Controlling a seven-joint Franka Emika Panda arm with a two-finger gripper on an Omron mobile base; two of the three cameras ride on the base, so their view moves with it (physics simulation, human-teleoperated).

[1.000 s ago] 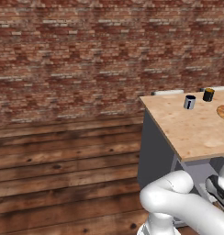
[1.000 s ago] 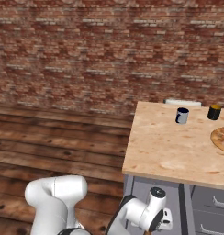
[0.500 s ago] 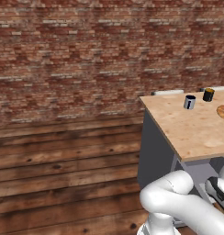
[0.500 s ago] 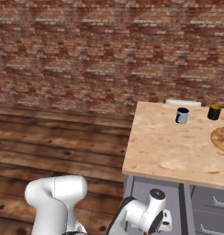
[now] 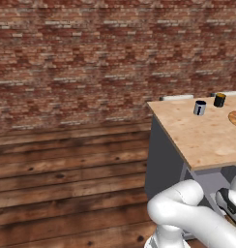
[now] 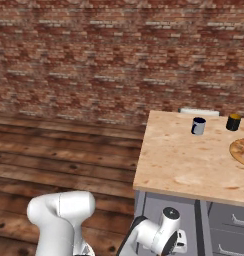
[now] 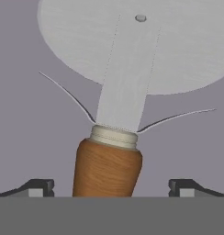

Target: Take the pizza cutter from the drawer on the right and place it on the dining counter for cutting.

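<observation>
Scene unchanged from before; gripper [image 7: 109, 188] wide open astride pizza cutter [image 7: 118, 114], handle between untouching fingertips [image 7: 38, 187]

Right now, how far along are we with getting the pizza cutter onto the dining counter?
Done: the reach. In the hand view the gripper hangs close over the pizza cutter, which lies on plain grey.

In hand: the grasp. The fingertips stand wide on either side of the wooden handle, not closed on it.

Left: close, lift, and carry it up to the dining counter, where a pizza and two cups wait.
</observation>
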